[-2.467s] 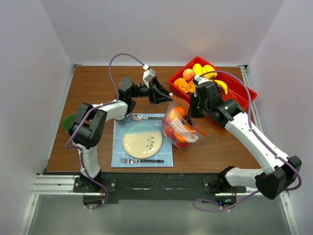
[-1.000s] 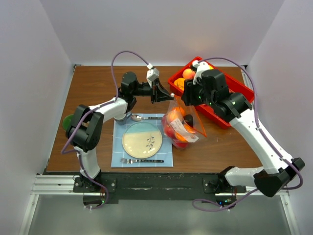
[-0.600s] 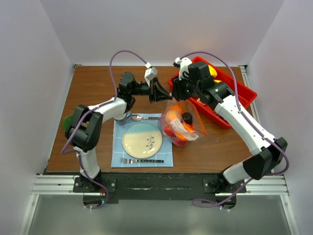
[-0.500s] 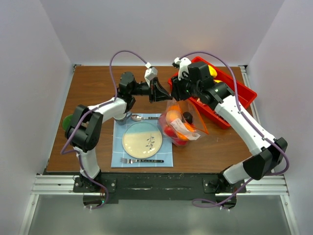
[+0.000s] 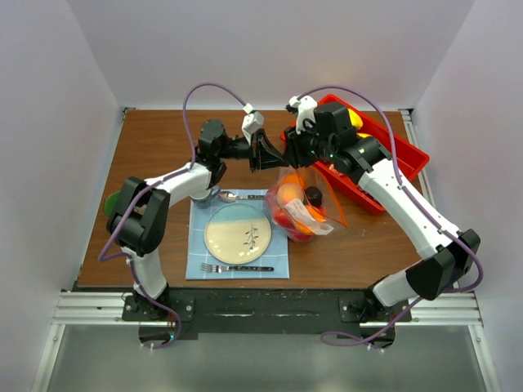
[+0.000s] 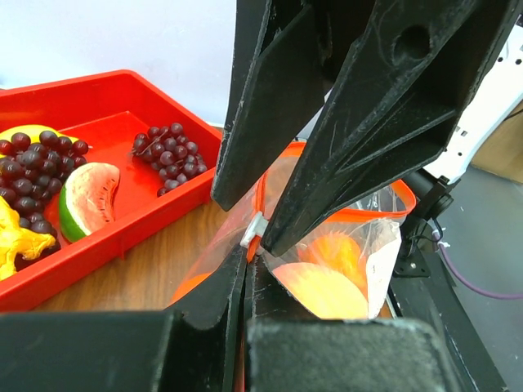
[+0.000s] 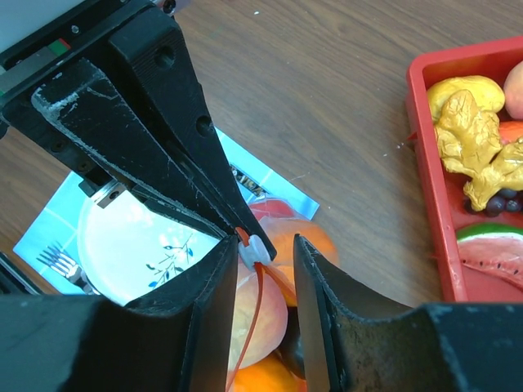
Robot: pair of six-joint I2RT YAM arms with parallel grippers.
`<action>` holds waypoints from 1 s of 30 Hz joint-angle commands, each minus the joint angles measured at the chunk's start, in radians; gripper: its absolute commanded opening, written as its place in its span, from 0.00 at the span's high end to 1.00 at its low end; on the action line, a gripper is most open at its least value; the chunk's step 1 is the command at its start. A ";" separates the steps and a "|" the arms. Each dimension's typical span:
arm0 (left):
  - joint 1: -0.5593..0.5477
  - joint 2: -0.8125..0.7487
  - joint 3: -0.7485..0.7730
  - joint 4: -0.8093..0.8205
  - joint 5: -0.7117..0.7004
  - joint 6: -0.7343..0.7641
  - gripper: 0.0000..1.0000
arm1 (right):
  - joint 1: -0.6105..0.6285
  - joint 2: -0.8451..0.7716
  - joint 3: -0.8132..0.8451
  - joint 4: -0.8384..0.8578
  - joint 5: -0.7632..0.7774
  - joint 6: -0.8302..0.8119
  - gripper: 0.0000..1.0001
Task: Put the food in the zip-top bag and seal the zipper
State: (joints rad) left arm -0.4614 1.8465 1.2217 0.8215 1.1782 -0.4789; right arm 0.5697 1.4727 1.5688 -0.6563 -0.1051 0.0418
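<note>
Table point(image 5: 163, 139) centre carries the bag point(image 5: 315, 214), fruit point(image 6: 323, 290) inside, beside the tray point(image 5: 413, 159) at the far right corner. Off the tray now, the right gripper point(image 7: 268, 249) straddles the zipper point(image 6: 351, 214) slider point(image 7: 257, 247), jaws half-open, holding nothing; sealing looks next. Now clamped on the mouth corner, the left gripper point(image 6: 248, 273) lifts it; the zipper runs from there toward the near right edge.

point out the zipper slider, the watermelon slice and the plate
zipper slider point(image 7: 260, 247), right wrist view, its white tab
watermelon slice point(image 6: 91, 196), left wrist view, middle of its cut face
plate point(image 5: 225, 233), top external view, bare cream area left of centre
</note>
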 commanded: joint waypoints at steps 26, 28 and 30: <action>-0.006 -0.039 0.038 0.007 -0.026 0.011 1.00 | 0.002 -0.012 -0.036 0.064 -0.042 -0.005 0.83; -0.006 -0.046 0.032 0.007 -0.051 0.011 1.00 | 0.002 -0.020 -0.042 0.060 -0.035 0.007 0.84; -0.006 -0.056 0.021 0.001 -0.118 0.011 1.00 | 0.001 -0.025 -0.049 0.049 -0.025 0.013 0.84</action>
State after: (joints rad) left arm -0.4614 1.8465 1.2221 0.7891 1.1576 -0.4789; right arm 0.5694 1.4742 1.5341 -0.6228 -0.1448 0.0311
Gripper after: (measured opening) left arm 0.015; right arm 0.176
